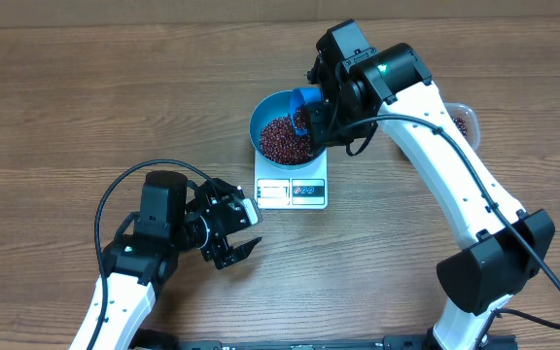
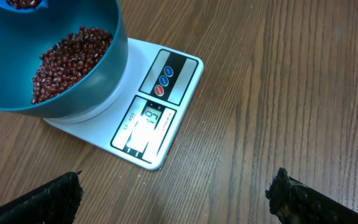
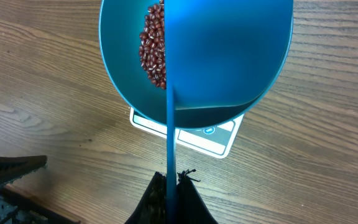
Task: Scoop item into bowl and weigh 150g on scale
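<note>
right gripper [image 3: 171, 184] clamped on thin blue plastic scoop [image 1: 304, 97] over round teal bowl [image 2: 104, 87]; left gripper [image 1: 250, 229] wide, empty.

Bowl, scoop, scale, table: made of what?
bowl: teal plastic seemingly, smooth with soft sheen.
scoop: bright blue plastic, same look.
scale: white glossy plastic, printed panel.
table: wood grain, matte; maybe laminate.

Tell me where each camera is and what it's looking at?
Overhead: above the table, looking straight down; both arms show.
Left wrist: low, facing the scale and bowl; open left gripper at the bottom.
Right wrist: above the bowl, looking down along the blue scoop; shut right gripper holds it.
All three share the bowl, beans and scale.
</note>
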Motion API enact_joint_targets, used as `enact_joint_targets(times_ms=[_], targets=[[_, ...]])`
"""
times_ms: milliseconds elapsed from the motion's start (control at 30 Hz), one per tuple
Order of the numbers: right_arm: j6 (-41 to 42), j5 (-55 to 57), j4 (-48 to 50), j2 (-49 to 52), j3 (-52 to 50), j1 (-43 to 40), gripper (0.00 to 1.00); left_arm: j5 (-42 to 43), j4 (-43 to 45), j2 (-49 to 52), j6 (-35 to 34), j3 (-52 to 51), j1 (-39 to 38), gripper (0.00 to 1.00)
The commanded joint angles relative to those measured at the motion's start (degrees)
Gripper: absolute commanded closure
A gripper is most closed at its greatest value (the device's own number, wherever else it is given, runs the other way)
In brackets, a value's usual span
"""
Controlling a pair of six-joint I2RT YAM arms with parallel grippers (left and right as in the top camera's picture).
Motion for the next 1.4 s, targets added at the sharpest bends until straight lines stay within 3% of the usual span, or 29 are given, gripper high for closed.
enact_joint_targets(times_ms=[0, 1367], targets=[[0.22, -0.09, 0.37, -2.01, 1.70, -0.07, 0.96, 0.92, 0.02, 0.44, 1.07, -0.24, 0.24, 0.01], [0.68, 4.24, 0.15, -2.01, 1.49, -0.07, 0.96, 0.92, 0.02, 0.44, 1.07, -0.24, 0.24, 0.00]])
